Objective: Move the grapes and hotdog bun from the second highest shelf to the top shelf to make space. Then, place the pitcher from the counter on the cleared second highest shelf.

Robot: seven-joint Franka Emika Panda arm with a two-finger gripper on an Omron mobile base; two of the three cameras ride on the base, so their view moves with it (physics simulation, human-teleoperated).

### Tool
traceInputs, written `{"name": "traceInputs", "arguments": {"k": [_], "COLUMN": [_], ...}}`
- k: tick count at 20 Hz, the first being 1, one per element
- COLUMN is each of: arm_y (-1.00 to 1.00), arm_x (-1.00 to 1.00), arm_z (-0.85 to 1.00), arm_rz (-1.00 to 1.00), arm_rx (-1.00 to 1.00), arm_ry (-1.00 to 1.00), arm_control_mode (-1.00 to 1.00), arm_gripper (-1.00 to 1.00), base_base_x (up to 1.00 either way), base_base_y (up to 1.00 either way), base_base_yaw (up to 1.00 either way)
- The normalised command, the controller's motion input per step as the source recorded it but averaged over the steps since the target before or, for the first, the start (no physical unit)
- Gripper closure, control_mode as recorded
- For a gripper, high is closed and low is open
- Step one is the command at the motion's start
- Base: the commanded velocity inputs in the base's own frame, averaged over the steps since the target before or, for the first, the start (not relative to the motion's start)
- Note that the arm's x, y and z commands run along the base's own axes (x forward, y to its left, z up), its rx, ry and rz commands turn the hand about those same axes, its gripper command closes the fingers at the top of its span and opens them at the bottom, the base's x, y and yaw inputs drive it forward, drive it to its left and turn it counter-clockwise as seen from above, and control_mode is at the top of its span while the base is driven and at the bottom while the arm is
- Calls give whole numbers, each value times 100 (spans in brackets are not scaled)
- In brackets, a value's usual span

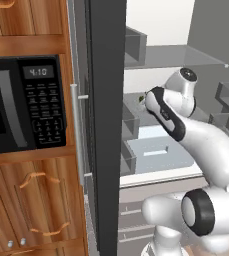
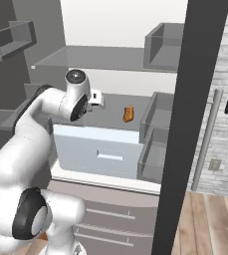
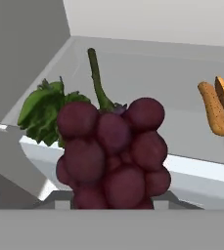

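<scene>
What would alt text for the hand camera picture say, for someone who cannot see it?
A cluster of dark red grapes with a green stem and leaf fills the foreground, between the open gripper's fingers. Behind and to the right, a hotdog bun lies on a grey fridge shelf.

An open fridge holds a thin translucent glass top shelf (image 2: pixel 95 59) with a pale front edge. Below it sits an opaque grey second shelf (image 2: pixel 113 119). A small tan-orange hotdog bun (image 2: pixel 128 114) lies on this lower shelf, toward its right side and back from the front edge.
</scene>
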Motion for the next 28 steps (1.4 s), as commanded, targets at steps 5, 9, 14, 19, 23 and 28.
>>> {"name": "traceInputs", "arguments": {"k": [5, 9, 14, 19, 23, 28], "arm_y": [-11, -10, -10, -5, -2, -7], "arm_x": [-100, -100, -99, -86, -21, 34], "arm_z": [63, 68, 97, 100, 100, 69], "arm_rz": [3, 5, 5, 6, 4, 2], "arm_rx": [-6, -4, 0, 0, 0, 3], "arm_ry": [-13, -35, -38, -28, -9, 8], "arm_control_mode": [-100, -100, -100, -100, -100, -100], "arm_gripper": [100, 100, 100, 100, 100, 100], "base_base_x": [0, 0, 0, 0, 0, 0], "base_base_y": [0, 0, 0, 0, 0, 0], "base_base_yaw": [0, 0, 0, 0, 0, 0]}}
